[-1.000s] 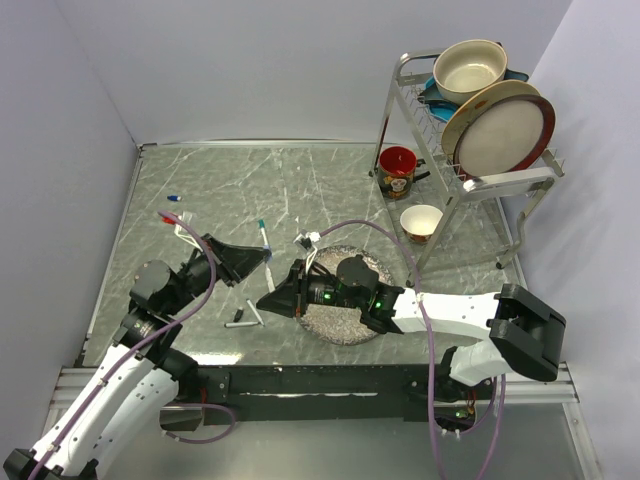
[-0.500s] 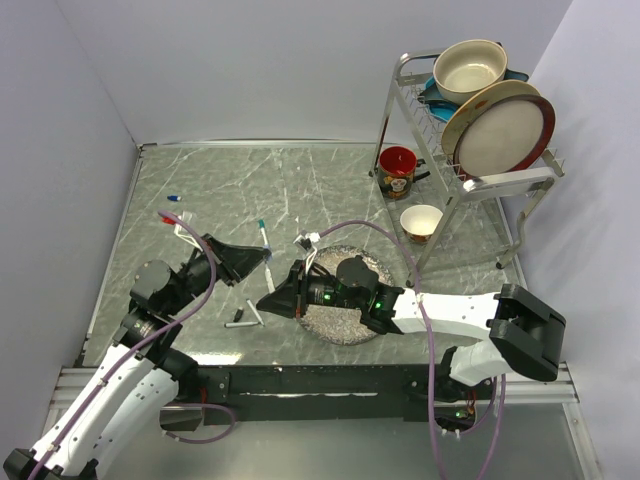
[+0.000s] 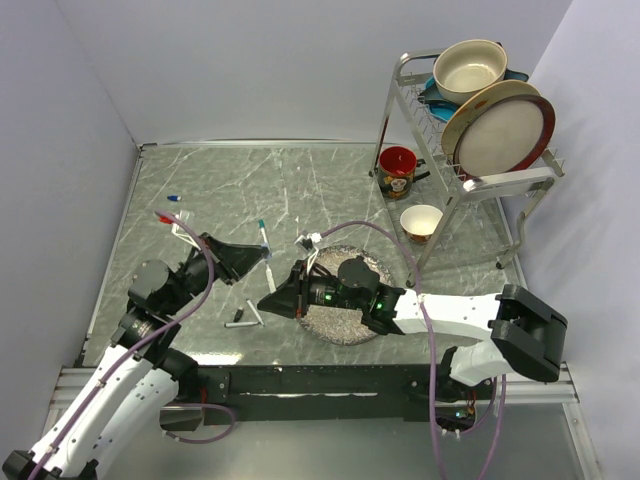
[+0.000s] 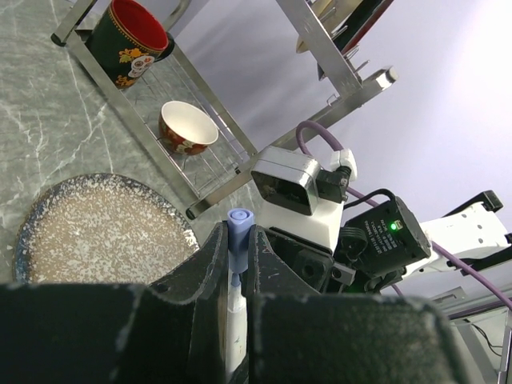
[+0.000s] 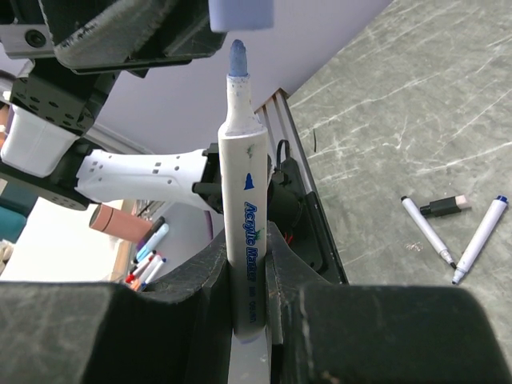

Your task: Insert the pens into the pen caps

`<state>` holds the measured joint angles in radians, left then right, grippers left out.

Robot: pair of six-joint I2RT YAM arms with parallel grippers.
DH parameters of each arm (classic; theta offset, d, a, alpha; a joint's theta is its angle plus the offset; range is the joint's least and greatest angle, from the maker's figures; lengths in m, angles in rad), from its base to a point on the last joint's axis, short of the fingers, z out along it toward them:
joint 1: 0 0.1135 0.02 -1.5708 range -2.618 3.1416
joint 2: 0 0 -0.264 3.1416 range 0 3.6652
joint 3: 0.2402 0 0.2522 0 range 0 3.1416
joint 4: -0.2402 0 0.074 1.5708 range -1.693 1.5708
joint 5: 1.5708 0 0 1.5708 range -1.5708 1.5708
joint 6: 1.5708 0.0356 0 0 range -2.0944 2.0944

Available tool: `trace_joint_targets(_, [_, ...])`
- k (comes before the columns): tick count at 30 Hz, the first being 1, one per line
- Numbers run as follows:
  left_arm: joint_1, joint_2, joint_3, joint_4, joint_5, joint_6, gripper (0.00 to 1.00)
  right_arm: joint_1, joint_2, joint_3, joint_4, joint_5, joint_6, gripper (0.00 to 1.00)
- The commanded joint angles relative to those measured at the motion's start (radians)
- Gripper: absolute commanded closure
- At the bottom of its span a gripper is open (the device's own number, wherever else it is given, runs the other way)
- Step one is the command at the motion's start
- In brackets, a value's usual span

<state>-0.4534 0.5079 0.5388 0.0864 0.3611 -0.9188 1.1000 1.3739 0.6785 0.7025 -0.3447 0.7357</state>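
1. The right hand [image 5: 246,250] is clamped on the white barrel of a pen [image 5: 244,172], holding it upright. Its blue nib [image 5: 237,54] sits just under the blue cap [image 5: 240,11], not yet inside
2. The left hand [image 4: 238,240] is pinched on that cap at its fingertips. The two meet in mid-air above the worktop [image 3: 230,190], just left of the speckled plate [image 3: 340,328]
3. From the right wrist view, nib and cap mouth look nearly in line, but one view cannot vouch for depth, so check both before pushing
4. I would hold the cap hand steady and drive the pen straight along its own axis, slowly. A skewed push could smear the nib on the rim or make the barrel slide in the grip
5. The pen is slim, with blue lettering down its white barrel and faint smudges at the shoulder, which tapers to a felt tip. The cap is a short, pale-blue cylinder
6. More pens [image 5: 478,240] and a black cap [image 5: 448,206] lie loose on the worktop
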Motion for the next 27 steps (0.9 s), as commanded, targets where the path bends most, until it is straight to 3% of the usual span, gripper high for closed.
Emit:
trace_joint_targets(1, [-0.002,-0.025,0.035,-0.008,-0.016,0.020,0.99,0.008,-0.035,-0.005,0.040,0.016,-0.004,1.00])
trace_joint_targets(27, [-0.002,-0.039,-0.025,0.012,-0.014,0.034,0.99,0.008,-0.042,0.036,0.012,0.012,-0.013,1.00])
